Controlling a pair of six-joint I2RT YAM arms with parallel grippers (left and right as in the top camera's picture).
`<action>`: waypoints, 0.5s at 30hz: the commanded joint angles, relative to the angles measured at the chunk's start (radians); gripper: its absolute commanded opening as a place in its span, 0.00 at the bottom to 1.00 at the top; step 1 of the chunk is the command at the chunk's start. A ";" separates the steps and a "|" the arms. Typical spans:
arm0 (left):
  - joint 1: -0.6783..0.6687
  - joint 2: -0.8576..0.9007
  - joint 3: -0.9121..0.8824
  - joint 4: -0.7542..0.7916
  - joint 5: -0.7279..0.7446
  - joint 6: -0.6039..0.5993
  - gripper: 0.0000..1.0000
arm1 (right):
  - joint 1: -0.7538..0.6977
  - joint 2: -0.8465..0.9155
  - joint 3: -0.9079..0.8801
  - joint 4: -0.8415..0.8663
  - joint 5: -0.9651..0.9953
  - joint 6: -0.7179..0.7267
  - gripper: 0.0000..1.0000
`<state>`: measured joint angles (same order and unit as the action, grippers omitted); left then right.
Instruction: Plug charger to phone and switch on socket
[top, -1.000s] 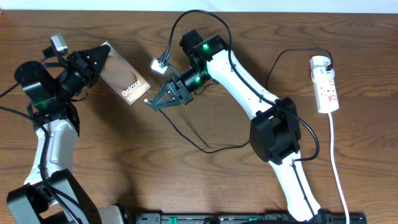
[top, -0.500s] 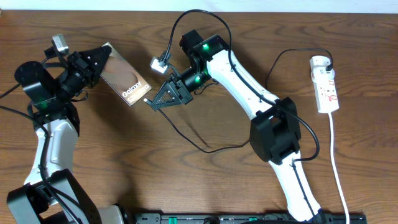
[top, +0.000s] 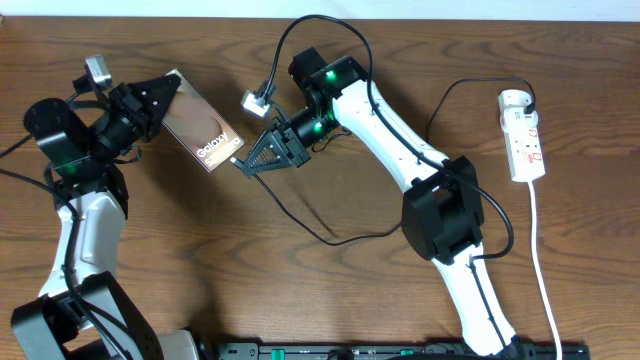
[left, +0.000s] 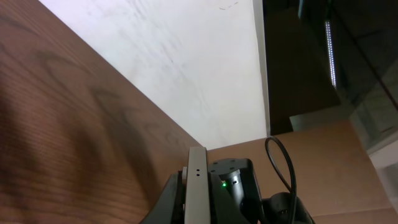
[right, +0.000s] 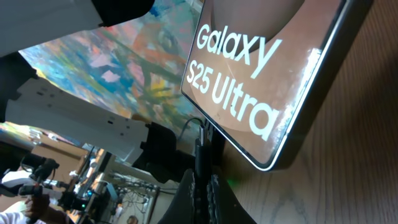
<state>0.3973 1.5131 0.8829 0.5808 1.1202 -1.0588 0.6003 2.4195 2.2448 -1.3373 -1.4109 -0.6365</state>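
The phone (top: 198, 125) is held tilted in the air above the table's upper left, brownish face up with "Galaxy" lettering. My left gripper (top: 150, 100) is shut on its far end; in the left wrist view the phone's pale edge (left: 197, 186) stands between the fingers. My right gripper (top: 245, 163) is shut on the charger's black plug (right: 200, 163), its tip right at the phone's near end (right: 261, 81). The charger cable (top: 330, 232) loops across the table to the socket (top: 525, 135), a white power strip at the far right.
A small white camera unit (top: 258, 100) on a black lead hangs by the right wrist. The strip's white cord (top: 545, 270) runs down the right side. A black rail (top: 380, 351) lies along the front edge.
The right gripper with the plug has not moved. The left arm and the phone have stayed put.
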 joint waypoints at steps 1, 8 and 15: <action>0.000 -0.010 0.004 0.013 0.029 -0.021 0.07 | -0.005 -0.024 0.000 0.003 -0.040 -0.004 0.01; 0.001 -0.010 0.004 0.139 0.055 -0.091 0.07 | -0.005 -0.024 0.000 0.002 -0.040 -0.004 0.01; 0.001 -0.010 0.004 0.155 0.055 -0.107 0.07 | -0.005 -0.024 0.000 -0.001 -0.041 -0.005 0.01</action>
<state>0.3973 1.5131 0.8814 0.7219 1.1538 -1.1339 0.6003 2.4195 2.2448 -1.3380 -1.4155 -0.6361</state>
